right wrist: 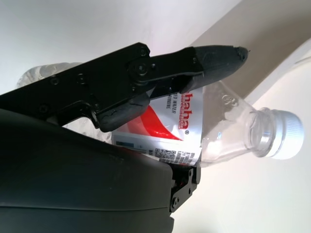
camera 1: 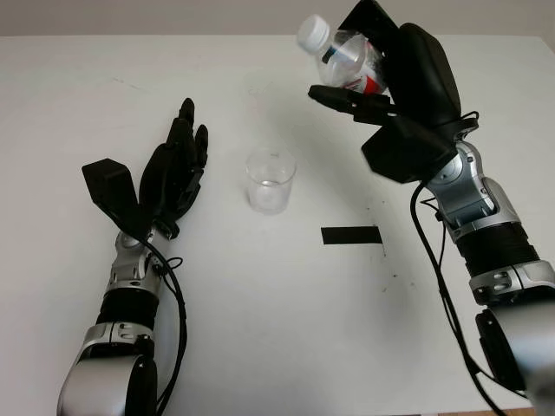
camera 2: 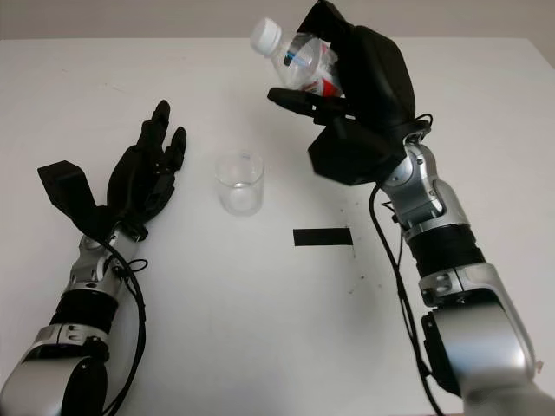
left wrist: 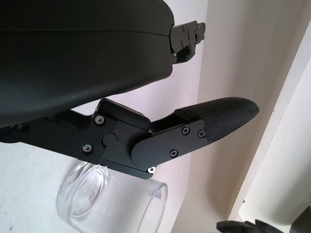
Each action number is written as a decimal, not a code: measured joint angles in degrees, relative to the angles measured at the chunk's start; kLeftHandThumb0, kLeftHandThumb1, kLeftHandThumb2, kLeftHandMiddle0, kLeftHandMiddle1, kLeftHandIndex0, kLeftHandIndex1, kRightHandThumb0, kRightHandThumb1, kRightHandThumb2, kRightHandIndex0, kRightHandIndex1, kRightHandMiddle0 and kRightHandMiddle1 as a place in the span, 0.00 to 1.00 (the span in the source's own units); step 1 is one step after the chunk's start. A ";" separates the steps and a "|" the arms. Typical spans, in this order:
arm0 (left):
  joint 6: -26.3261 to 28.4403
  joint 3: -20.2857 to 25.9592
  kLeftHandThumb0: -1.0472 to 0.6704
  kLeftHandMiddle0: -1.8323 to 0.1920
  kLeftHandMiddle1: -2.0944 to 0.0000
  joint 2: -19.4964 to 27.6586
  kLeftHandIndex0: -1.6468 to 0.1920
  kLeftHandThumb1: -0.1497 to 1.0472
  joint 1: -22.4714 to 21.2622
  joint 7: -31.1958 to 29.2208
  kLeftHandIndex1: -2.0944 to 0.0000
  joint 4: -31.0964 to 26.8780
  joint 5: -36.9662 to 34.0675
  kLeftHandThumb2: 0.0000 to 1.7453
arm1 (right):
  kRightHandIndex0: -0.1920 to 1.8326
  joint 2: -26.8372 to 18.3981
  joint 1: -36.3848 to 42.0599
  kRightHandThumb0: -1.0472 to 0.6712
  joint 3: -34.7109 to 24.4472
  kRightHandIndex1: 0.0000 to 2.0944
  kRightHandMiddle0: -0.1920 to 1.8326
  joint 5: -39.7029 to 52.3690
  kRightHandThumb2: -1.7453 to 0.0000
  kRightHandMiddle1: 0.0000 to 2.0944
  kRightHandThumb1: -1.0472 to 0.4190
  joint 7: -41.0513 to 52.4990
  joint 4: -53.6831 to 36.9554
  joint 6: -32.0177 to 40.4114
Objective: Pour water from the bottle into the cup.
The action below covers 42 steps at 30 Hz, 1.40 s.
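Note:
My right hand [camera 1: 364, 82] is shut on a clear plastic bottle [camera 1: 342, 56] with a red-and-white label and a white cap [camera 1: 313, 33]. It holds the bottle in the air, tilted, with the capped neck pointing left, up and to the right of the cup. The label and cap [right wrist: 284, 141] also show in the right wrist view. A clear plastic cup [camera 1: 270, 179] stands upright mid-table, and I cannot tell whether it holds water. My left hand [camera 1: 178, 165] is open just left of the cup, apart from it. The cup's rim [left wrist: 87, 194] lies to the right of the left fingers.
A black strip of tape [camera 1: 351, 235] lies on the white table [camera 1: 260, 321], to the right and in front of the cup. Cables hang along both forearms.

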 measured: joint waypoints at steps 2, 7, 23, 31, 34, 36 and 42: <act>0.08 0.02 0.12 1.00 1.00 0.04 1.00 1.00 0.00 -0.04 1.00 0.00 0.00 0.44 | 0.78 1.79 2.15 0.36 -1.78 1.00 0.67 2.73 0.78 1.00 0.00 1.31 -4.55 6.43; 0.09 0.04 0.12 1.00 1.00 0.08 1.00 1.00 0.01 -0.12 1.00 0.01 -0.01 0.44 | 0.71 7.32 6.92 0.35 -6.65 1.00 0.58 10.58 0.79 1.00 0.00 2.40 -15.65 20.65; 1.18 0.07 0.12 1.00 1.00 0.19 1.00 1.00 0.45 -0.70 1.00 -0.83 -0.12 0.43 | 0.76 13.39 15.88 0.36 -10.95 1.00 0.61 15.77 0.78 1.00 0.00 1.41 -32.46 30.61; 1.67 -0.02 0.12 1.00 1.00 0.16 1.00 1.00 0.79 -0.60 1.00 -1.55 -0.09 0.43 | 0.70 10.28 19.16 0.40 -7.21 1.00 0.56 6.45 0.79 1.00 0.00 2.75 -27.66 11.63; 1.67 -0.05 0.12 1.00 1.00 0.16 1.00 1.00 1.01 -0.55 1.00 -1.77 -0.06 0.44 | 0.71 9.48 20.85 0.39 -6.23 1.00 0.52 2.96 0.79 1.00 0.00 2.25 -25.74 6.63; 1.67 -0.05 0.12 1.00 1.00 0.17 1.00 1.00 1.03 -0.55 1.00 -1.79 -0.05 0.43 | 0.72 9.49 21.90 0.39 -5.98 1.00 0.52 1.59 0.78 1.00 0.00 1.76 -24.81 4.45; 1.89 -0.07 0.12 1.00 1.00 0.23 1.00 1.00 1.03 -0.89 1.00 -1.78 -0.05 0.43 | 0.74 11.02 22.57 0.38 -6.99 1.00 0.56 3.04 0.79 1.00 0.00 0.27 -24.14 3.02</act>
